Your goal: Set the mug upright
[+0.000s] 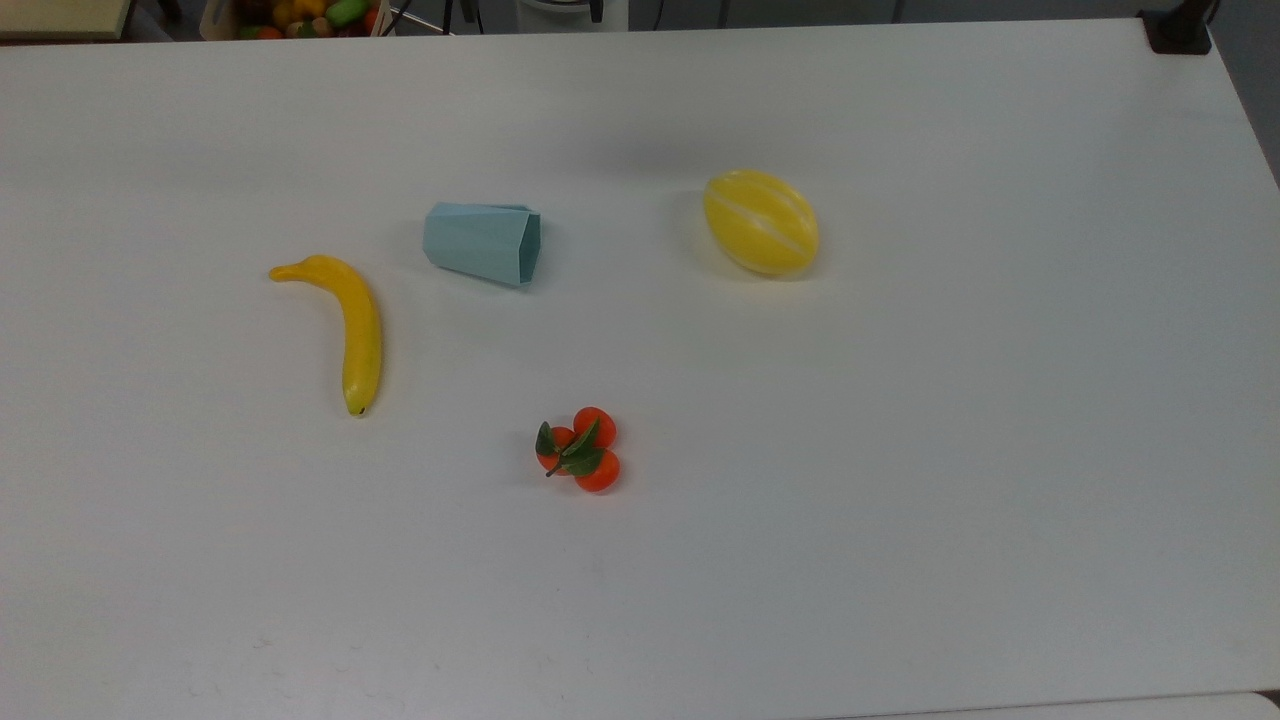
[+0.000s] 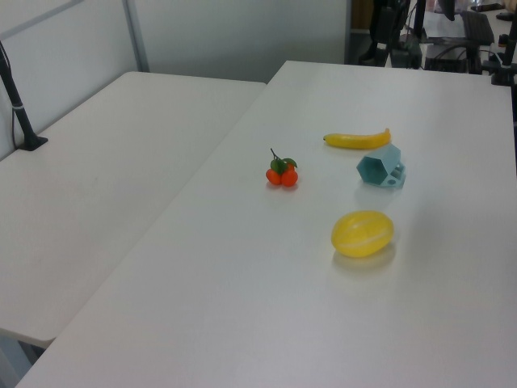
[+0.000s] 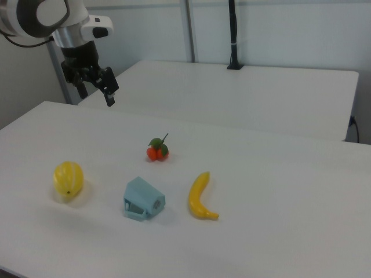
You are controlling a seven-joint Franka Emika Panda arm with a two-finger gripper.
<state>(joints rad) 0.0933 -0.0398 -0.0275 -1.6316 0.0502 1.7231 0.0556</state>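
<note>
The pale blue-green faceted mug [image 1: 483,243] lies on its side on the white table [image 1: 900,450], its hexagonal rim turned toward the top view's right. In the left view the mug [image 2: 381,167] shows its open mouth, between the banana and the melon. The right view has the mug [image 3: 143,200] near the table's front, mouth facing up-left. My gripper [image 3: 95,91] hangs high above the table's far left corner in the right view, open and holding nothing, well away from the mug.
A yellow banana [image 1: 345,322] lies to the top view's left of the mug. A yellow melon [image 1: 761,222] sits to its right. A cluster of small oranges with leaves [image 1: 580,450] lies nearer the front. A second table [image 2: 97,186] adjoins.
</note>
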